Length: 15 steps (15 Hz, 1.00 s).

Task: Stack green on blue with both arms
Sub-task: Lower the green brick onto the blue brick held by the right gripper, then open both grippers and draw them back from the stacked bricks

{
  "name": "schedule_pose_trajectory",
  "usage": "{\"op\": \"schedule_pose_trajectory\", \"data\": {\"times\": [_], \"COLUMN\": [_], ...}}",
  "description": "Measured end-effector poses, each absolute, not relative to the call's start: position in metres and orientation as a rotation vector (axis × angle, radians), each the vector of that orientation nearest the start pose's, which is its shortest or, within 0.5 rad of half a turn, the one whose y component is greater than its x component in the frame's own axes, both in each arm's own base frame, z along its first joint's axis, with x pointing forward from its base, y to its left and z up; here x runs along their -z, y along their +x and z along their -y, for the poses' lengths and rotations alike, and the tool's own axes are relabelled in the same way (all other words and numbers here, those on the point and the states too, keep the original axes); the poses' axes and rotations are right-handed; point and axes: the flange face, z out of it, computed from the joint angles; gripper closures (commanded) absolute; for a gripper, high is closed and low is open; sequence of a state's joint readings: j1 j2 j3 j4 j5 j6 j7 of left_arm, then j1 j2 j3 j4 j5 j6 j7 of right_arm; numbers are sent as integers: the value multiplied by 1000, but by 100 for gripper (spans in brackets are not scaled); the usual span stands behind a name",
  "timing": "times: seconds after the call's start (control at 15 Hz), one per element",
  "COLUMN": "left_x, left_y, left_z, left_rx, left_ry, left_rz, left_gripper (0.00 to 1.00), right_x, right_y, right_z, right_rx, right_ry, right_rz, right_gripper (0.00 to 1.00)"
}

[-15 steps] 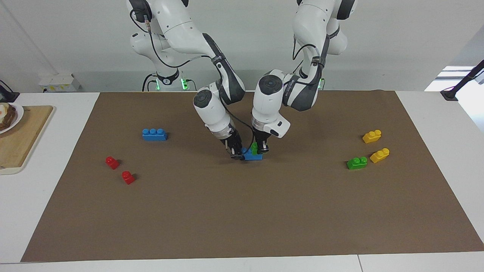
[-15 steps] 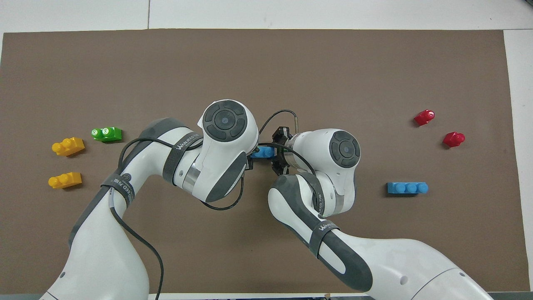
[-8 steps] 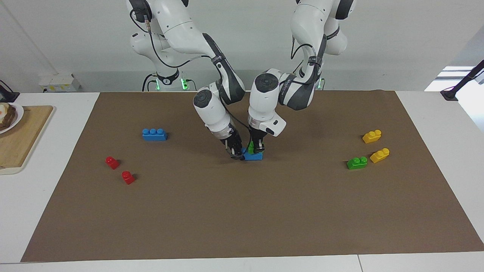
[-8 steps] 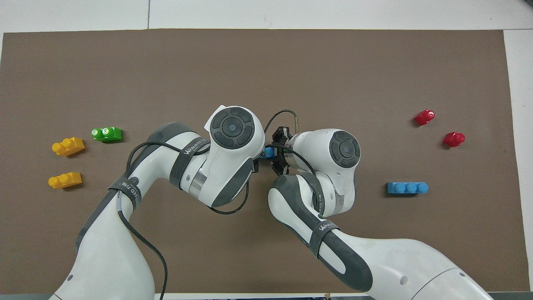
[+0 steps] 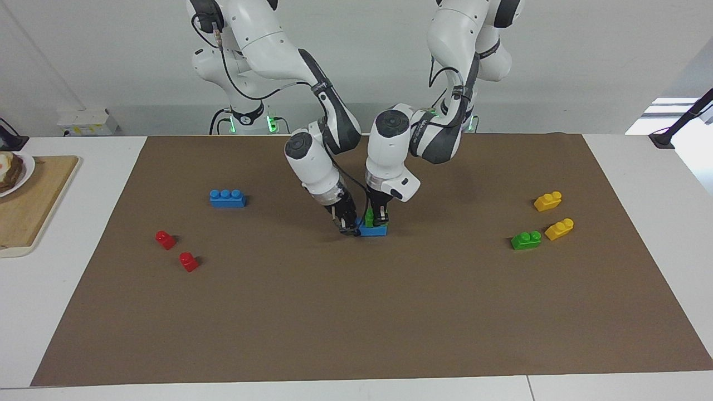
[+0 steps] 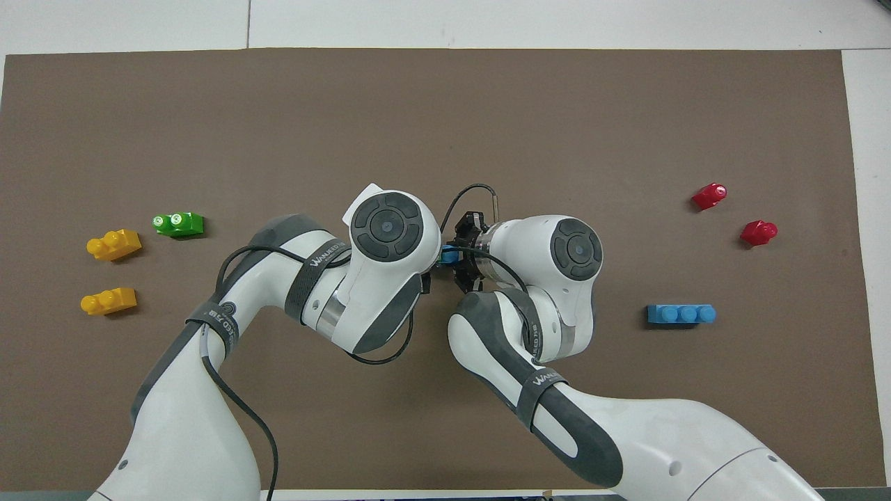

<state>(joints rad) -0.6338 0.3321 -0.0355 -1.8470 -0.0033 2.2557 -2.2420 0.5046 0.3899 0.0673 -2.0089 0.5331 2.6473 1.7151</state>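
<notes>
A blue brick [image 5: 374,230] lies on the brown mat [image 5: 356,312] at mid-table. My right gripper [image 5: 350,227] is shut on the end of it that is toward the right arm's end of the table. My left gripper [image 5: 379,217] is shut on a green brick [image 5: 369,216] that sits on top of the blue brick. In the overhead view only a sliver of the blue brick [image 6: 449,255] shows between the two wrists. The green brick and the left gripper's fingers are hidden there.
A second blue brick [image 5: 227,198] and two red bricks [image 5: 165,239] [image 5: 188,261] lie toward the right arm's end. A second green brick [image 5: 526,240] and two yellow bricks [image 5: 547,201] [image 5: 559,229] lie toward the left arm's end. A wooden board [image 5: 28,211] sits off the mat.
My left gripper has shifted the green brick a little toward the right arm's end, along the top of the blue brick. The right gripper and blue brick have stayed put.
</notes>
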Motion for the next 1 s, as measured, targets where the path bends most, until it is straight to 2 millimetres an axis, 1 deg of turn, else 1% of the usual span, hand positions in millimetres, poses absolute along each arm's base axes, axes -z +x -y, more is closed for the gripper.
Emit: {"op": "schedule_pose_trajectory", "data": {"times": [0.4,0.53,0.6,0.67,0.8,0.87,0.93,1.0], "left_x": [-347,-347,-347,-347,-347,-344,-341,-340], "left_y": [499,499,499,499,499,501,505,511], "left_z": [393,393,393,392,392,391,386,381], "left_rx": [-1,-2,-2,-2,-3,-4,-8,-12], "left_ry": [2174,2181,2186,2188,2189,2188,2180,2166], "left_rz": [-2118,-2110,-2106,-2103,-2102,-2108,-2120,-2134], "left_gripper": [100,62,26,0,0,0,0,0], "right_x": [-282,-282,-282,-282,-283,-283,-283,-283], "right_y": [535,535,535,535,535,535,535,535], "right_z": [-326,-326,-326,-326,-326,-326,-326,-326], "right_rx": [-286,-286,-286,-286,-286,-287,-287,-287], "right_ry": [-1939,-1939,-1939,-1939,-1939,-1938,-1938,-1938], "right_rz": [-1984,-1984,-1984,-1984,-1984,-1984,-1984,-1985], "right_gripper": [100,100,100,100,100,82,60,33]}}
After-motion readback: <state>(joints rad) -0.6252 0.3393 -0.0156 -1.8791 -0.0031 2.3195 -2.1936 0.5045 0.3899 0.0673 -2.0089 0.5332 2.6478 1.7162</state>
